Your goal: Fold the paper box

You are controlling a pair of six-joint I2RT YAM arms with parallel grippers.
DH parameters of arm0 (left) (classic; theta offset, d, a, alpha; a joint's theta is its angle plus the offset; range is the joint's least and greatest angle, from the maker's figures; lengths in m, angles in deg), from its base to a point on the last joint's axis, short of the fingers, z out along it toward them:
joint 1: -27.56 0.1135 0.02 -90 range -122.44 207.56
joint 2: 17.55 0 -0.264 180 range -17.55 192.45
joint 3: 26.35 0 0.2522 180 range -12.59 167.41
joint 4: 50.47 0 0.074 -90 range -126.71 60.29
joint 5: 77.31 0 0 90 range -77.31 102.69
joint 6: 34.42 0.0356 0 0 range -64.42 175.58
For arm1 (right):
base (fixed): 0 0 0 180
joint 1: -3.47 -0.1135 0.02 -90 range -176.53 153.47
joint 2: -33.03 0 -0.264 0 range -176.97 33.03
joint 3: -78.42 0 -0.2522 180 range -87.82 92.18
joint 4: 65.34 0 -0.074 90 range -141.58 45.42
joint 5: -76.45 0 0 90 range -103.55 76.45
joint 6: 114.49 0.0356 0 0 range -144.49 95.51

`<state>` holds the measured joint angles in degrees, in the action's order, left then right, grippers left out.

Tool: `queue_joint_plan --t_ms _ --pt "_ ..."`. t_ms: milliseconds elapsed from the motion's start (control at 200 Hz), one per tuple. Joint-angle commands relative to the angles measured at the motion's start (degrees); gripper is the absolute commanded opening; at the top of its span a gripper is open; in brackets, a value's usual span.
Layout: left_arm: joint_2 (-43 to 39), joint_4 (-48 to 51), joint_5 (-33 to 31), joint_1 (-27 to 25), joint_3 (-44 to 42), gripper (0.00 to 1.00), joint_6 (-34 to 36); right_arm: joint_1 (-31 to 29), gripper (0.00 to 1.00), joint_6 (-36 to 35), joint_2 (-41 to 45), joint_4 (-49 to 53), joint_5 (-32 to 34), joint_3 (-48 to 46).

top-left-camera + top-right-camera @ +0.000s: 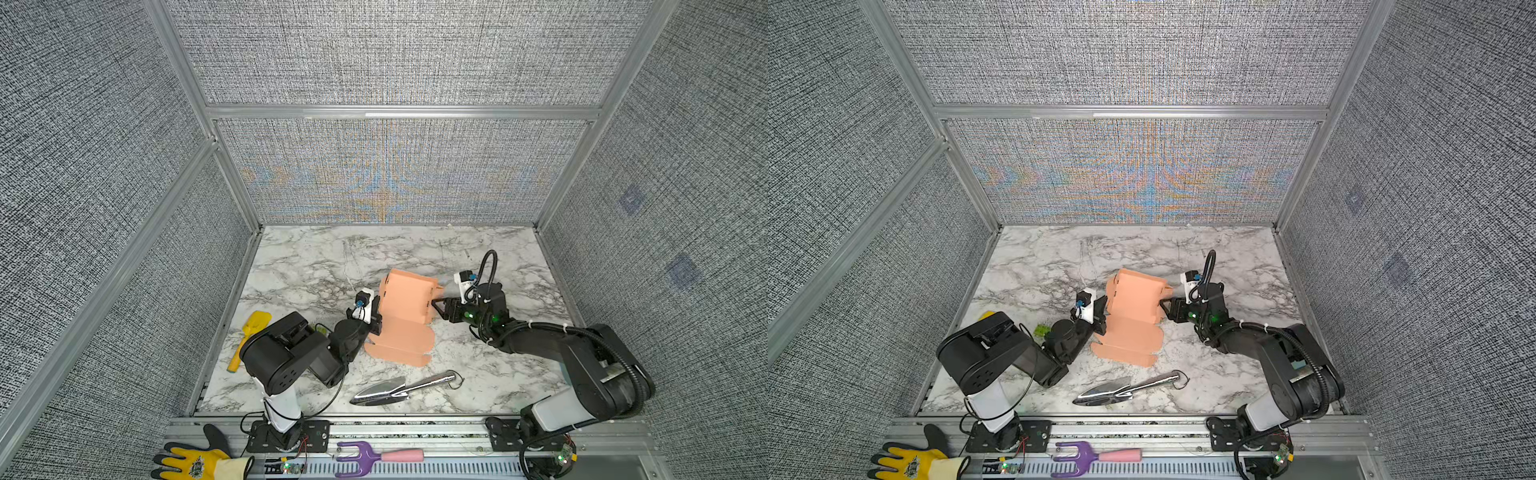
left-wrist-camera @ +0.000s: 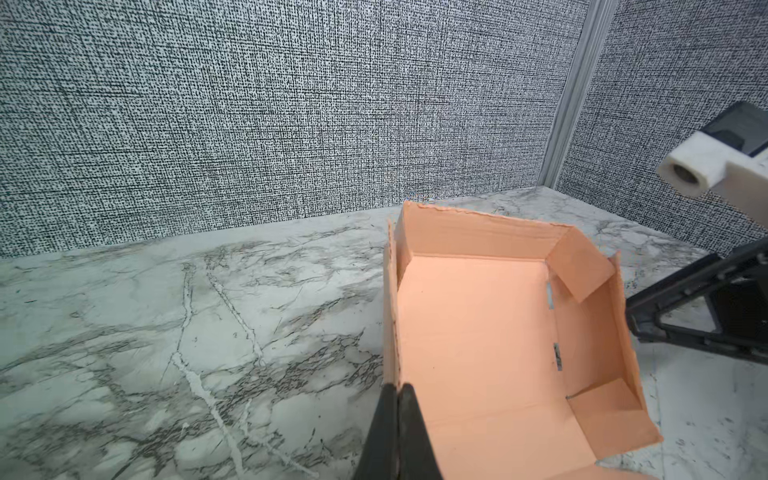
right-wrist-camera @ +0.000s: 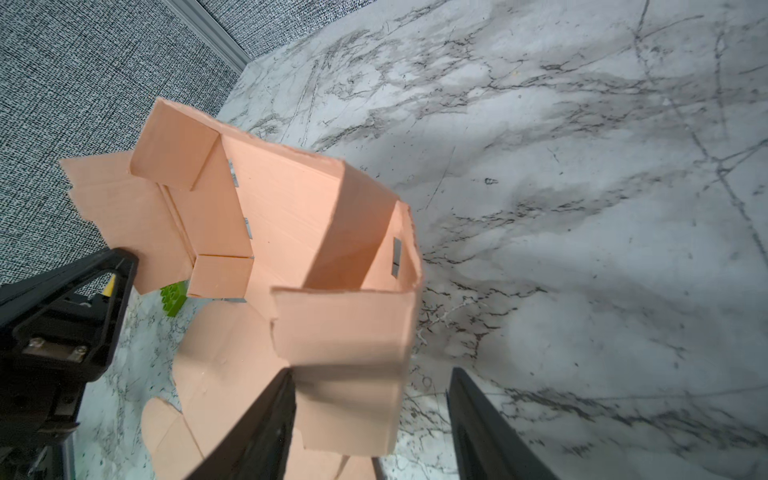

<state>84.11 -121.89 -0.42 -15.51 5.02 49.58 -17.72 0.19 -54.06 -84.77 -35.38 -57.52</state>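
The salmon-pink paper box stands half folded in the middle of the marble table, walls raised, with a flat lid panel lying toward the front. My left gripper is shut on the box's left wall, whose thin edge is pinched between the two fingers. My right gripper is open at the box's right side. A loose side flap hangs between its fingers, close against one and clear of the other. The left wrist view looks into the box's inside.
A metal trowel lies in front of the box. A yellow toy shovel and a small green brick sit near the left arm. On the front rail are a yellow glove and a purple hand fork. Grey walls enclose three sides.
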Motion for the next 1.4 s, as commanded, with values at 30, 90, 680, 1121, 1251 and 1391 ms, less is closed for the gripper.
queue_joint_plan --t_ms 30,90,680,1121,1251,1391 --pt "-0.51 -0.20 0.58 -0.09 -0.02 0.00 0.03 -0.43 0.68 -1.34 -0.34 -2.75 0.29 -0.27" --pt "-0.67 -0.01 0.53 -0.09 0.10 0.00 0.02 -0.54 0.70 -1.61 -0.84 -2.90 0.85 -0.17" --pt "-0.94 5.09 -0.72 -0.78 2.54 0.00 0.76 -4.78 0.70 0.02 3.61 1.17 6.84 1.75" --pt "-1.40 3.08 -1.04 -1.59 0.87 0.00 2.43 -6.21 0.70 -2.37 3.63 6.61 12.67 3.78" --pt "-1.06 -0.13 -0.98 -1.53 -0.47 0.00 1.83 -6.23 0.70 -4.11 4.53 8.00 12.57 4.35" --pt "0.29 -7.12 -0.34 -1.57 -2.90 0.00 1.78 -6.30 0.70 -4.80 5.17 7.68 12.55 4.17"
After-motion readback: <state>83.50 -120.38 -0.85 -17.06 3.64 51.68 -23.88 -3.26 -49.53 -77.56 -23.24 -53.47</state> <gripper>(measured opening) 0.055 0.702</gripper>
